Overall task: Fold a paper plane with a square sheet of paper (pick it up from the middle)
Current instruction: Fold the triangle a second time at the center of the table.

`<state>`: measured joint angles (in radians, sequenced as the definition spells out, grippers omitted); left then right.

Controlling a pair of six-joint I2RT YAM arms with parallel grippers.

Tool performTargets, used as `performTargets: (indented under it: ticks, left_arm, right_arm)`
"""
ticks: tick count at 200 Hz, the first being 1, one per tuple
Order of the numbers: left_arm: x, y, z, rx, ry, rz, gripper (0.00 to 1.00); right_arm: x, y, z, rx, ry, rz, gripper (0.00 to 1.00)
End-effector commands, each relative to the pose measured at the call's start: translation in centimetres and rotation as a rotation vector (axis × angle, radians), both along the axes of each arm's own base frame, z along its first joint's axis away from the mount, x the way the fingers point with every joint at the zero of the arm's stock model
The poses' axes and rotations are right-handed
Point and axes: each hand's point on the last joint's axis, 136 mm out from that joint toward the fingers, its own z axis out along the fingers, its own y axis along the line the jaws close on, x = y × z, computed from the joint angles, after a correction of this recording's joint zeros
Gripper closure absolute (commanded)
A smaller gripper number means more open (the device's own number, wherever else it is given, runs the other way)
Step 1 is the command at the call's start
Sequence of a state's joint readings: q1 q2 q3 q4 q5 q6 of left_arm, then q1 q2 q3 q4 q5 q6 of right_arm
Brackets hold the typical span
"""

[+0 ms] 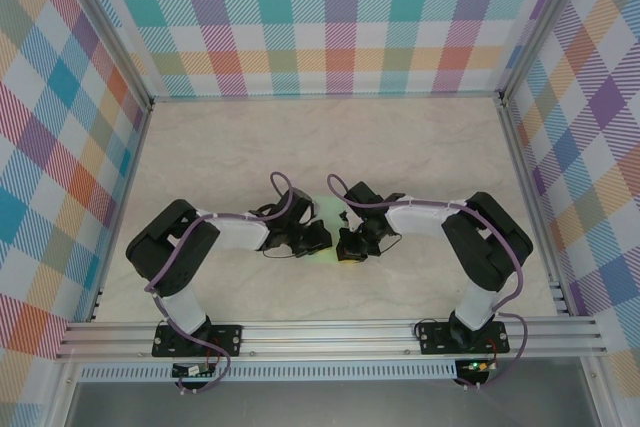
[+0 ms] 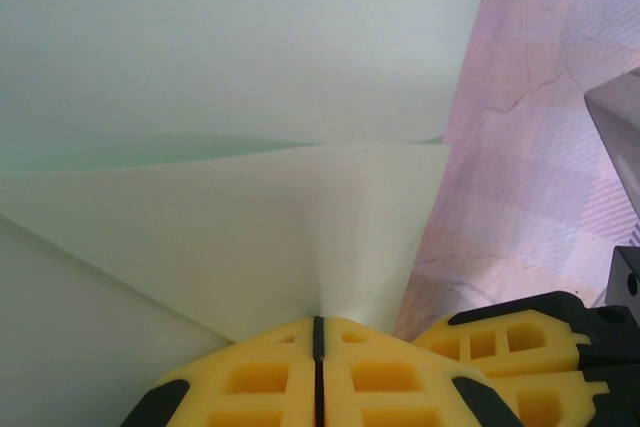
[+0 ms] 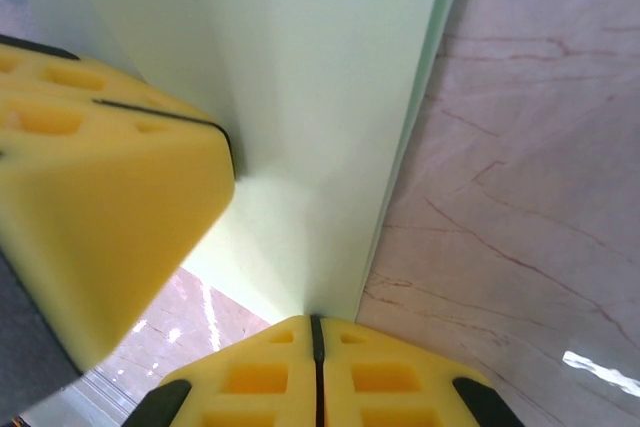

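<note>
The green sheet stands half-folded at the middle of the table, left gripper and right gripper both pinched tight on it, likely an early fold, next needing edges aligned and the crease pressed.

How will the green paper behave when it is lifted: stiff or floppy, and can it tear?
Probably floppy: the paper already curves and folds where the left gripper pinches it. Likely very light, since it looks thin. It may crease or tear if the right gripper, also shut on it, pulls away.
</note>
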<state>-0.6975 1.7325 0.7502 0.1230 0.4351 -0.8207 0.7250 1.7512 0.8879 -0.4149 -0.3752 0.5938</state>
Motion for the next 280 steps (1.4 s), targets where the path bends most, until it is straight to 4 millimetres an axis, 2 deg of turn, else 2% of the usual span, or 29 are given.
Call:
performTargets:
  ticks: [1, 76, 145, 173, 192, 215, 232, 245, 262, 280]
  left_arm:
    - [2.1, 4.2, -1.9, 0.152, -0.035, 0.119, 0.92]
    - [4.2, 5.9, -2.2, 0.186, -0.034, 0.159, 0.91]
    - [6.0, 8.6, -2.2, 0.237, -0.037, 0.208, 0.91]
    - [7.2, 9.5, -1.4, 0.271, -0.055, 0.215, 0.91]
    - [8.3, 9.5, 0.4, 0.292, -0.1, 0.206, 0.91]
    - [9.4, 9.4, 3.2, 0.294, -0.161, 0.201, 0.88]
    - [9.3, 9.3, 4.8, 0.268, -0.179, 0.206, 0.83]
    - [8.8, 9.2, 5.6, 0.235, -0.18, 0.214, 0.77]
    - [7.8, 9.2, 6.1, 0.198, -0.171, 0.228, 0.67]
    - [6.6, 9.2, 6.2, 0.152, -0.152, 0.238, 0.61]
  right_arm:
    - [-4.0, -8.1, -5.7, -0.403, 0.119, -0.015, 0.92]
    - [-4.2, -8.4, -5.8, -0.419, 0.118, -0.012, 0.92]
    - [-4.3, -8.3, -5.9, -0.419, 0.117, -0.012, 0.92]
    - [-4.2, -8.2, -5.8, -0.417, 0.115, -0.015, 0.93]
    - [-3.7, -7.6, -5.1, -0.395, 0.096, -0.018, 0.92]
    - [-1.5, -4.9, -2.8, -0.283, 0.023, -0.022, 0.9]
    - [0.8, -1.7, 0.7, -0.13, -0.064, -0.029, 0.84]
    - [2.7, 0.3, 3.9, -0.032, -0.151, -0.042, 0.74]
    - [4.8, 1.4, 7.4, 0.036, -0.266, -0.067, 0.58]
    - [6.3, 1.3, 8.9, 0.051, -0.344, -0.082, 0.48]
